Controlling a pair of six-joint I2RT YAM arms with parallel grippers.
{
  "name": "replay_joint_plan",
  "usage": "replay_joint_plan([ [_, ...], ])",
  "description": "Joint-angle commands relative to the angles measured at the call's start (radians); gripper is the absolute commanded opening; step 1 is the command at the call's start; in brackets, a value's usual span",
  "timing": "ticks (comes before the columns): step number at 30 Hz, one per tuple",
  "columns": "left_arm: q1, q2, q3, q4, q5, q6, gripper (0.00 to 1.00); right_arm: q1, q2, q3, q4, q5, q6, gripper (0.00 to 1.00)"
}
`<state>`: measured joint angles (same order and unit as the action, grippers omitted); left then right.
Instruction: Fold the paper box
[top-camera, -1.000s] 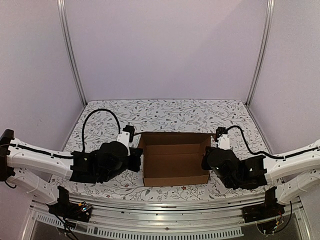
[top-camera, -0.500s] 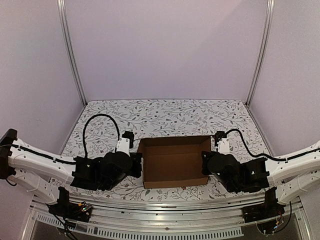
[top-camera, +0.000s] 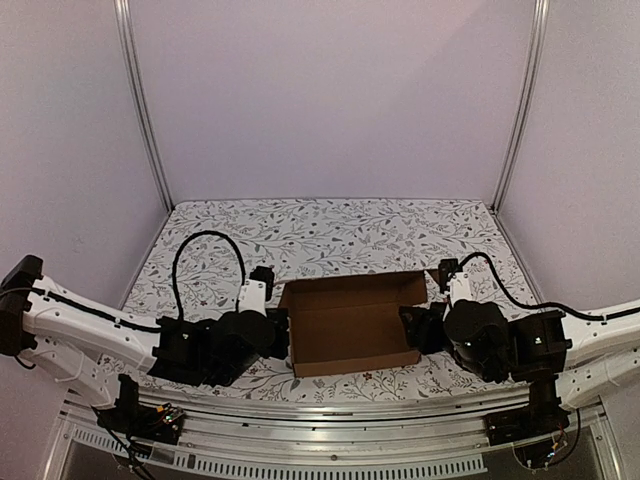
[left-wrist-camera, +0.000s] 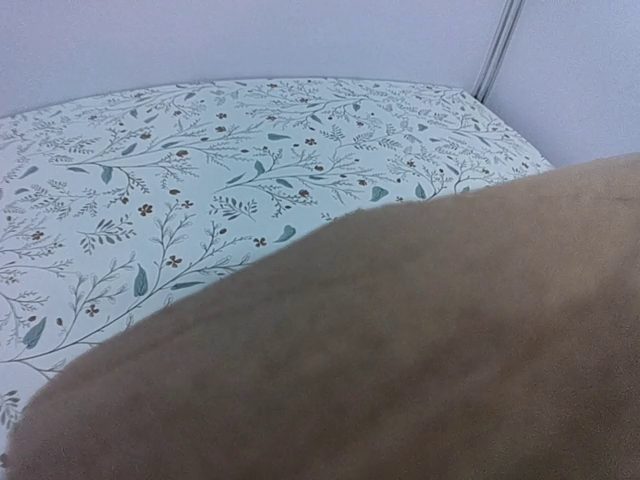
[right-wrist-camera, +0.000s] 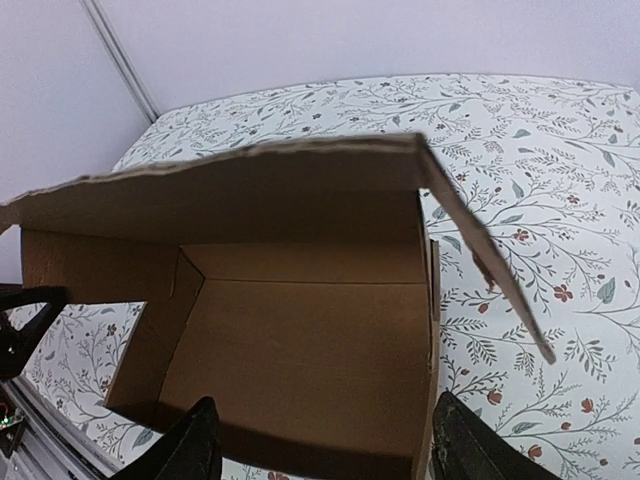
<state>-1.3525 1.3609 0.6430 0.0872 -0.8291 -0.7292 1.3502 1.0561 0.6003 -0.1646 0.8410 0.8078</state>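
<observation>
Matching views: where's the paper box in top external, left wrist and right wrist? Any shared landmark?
Top external: the paper box sits low centre, its open side up.
Left wrist: blurred brown cardboard fills the lower right, too close for detail.
Right wrist: it fills the centre, open interior showing.
Shared landmark: the floral table cover.

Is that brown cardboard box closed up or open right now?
Open. The paper box has its lid flap raised, and the right wrist view looks into its empty brown inside.
</observation>
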Motion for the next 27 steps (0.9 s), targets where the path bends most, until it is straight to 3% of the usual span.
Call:
replay_joint_plan([
  [1,-0.02,0.065,-0.002,-0.181,0.106,-0.002,0.0,0.01,-0.09,0.005,-0.115,-0.144,-0.093,0.73],
  [9,-0.02,0.07,-0.001,-0.182,0.098,-0.008,0.0,0.01,-0.329,0.11,-0.595,-0.133,-0.114,0.76],
  [15,-0.02,0.082,0.005,-0.177,0.099,0.002,0.0,0.01,-0.485,0.208,-0.633,-0.005,-0.197,0.73],
  [19,-0.023,0.086,0.008,-0.173,0.103,0.006,0.0,0.01,-0.421,0.315,-0.545,0.029,-0.315,0.69],
  [27,-0.025,0.099,0.014,-0.17,0.101,0.013,0.0,-0.029,-0.064,0.586,-0.422,-0.049,-0.525,0.54],
])
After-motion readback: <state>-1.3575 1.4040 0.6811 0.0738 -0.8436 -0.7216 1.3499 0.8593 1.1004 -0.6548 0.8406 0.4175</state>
